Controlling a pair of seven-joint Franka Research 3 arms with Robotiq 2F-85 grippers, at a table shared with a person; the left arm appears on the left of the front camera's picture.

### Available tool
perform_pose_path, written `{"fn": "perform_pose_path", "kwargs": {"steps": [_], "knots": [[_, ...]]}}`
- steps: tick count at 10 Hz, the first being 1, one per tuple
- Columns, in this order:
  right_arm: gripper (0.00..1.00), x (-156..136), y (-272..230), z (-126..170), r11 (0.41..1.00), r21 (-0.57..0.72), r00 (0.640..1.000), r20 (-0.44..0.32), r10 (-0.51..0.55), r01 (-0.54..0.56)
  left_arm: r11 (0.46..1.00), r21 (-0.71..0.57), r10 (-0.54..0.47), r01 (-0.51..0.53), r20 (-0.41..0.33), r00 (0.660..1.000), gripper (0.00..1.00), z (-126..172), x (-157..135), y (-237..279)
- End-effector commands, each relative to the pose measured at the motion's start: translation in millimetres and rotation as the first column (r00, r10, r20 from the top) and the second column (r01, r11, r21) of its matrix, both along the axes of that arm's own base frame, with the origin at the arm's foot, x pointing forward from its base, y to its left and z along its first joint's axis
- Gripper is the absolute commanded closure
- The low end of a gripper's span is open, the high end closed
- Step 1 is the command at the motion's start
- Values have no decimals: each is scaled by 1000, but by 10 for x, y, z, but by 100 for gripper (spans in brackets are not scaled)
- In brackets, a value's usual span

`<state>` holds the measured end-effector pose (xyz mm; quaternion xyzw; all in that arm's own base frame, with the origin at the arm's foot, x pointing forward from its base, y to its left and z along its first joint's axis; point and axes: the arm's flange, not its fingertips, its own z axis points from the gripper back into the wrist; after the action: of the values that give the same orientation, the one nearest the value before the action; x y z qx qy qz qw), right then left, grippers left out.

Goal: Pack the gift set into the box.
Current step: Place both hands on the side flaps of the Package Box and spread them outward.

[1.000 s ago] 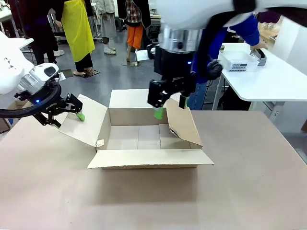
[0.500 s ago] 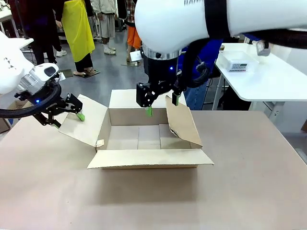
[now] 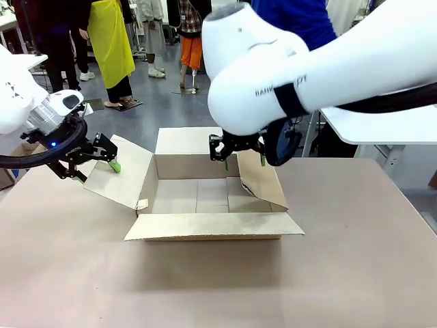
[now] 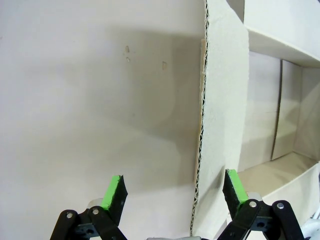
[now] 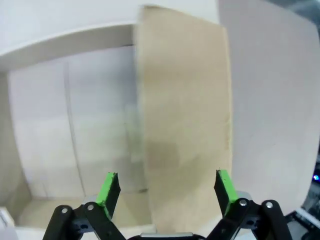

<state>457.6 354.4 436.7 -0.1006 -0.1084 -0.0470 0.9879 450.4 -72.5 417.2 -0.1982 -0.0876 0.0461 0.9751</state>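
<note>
Right tool (image 3: pixel 243 159) has tilted, spread over box (image 3: pixel 198 196) flap

Bright, even overhead light indoors. Soft shadow beneath the box (image 3: pixel 212 225) on the table (image 3: pixel 355 273). Front view sharp, apart from slight motion blur on the right arm (image 3: pixel 328 61). Pale and washed out in the left wrist view; smeared and soft throughout the right wrist view.

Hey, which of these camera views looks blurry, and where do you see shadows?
Right wrist view: soft and smeared throughout, with the flap edges of the large brown corrugated cardboard box fuzzy. Left wrist view: sharp, the flap's corrugated edge is crisp, and a soft shadow lies on the pale table beside it. Front view: mostly sharp, with a faint shadow on the table just in front of the box.
</note>
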Motion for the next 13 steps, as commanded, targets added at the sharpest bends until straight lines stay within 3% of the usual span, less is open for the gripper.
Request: {"fn": "perform_pose_path", "kwargs": {"steps": [1,3,6,11,13], "knots": [[0,72,127,-216,992,-82,995,37,-94,96,1000,10,12,-12,-3,1000,0,29,-7,-3],[0,178,108,-401,977,-144,986,77,-147,157,1000,10,12,-12,-3,1000,0,29,-7,-3],[0,156,-33,-205,971,-153,980,103,-172,186,1000,10,12,-12,-3,1000,0,29,-7,-3],[0,36,-842,290,957,-119,963,66,-259,266,1000,10,12,-12,-3,1000,0,29,-7,-3],[0,52,-1358,272,960,0,959,-22,-281,281,1000,10,12,-12,-3,1000,0,29,-7,-3]]}}
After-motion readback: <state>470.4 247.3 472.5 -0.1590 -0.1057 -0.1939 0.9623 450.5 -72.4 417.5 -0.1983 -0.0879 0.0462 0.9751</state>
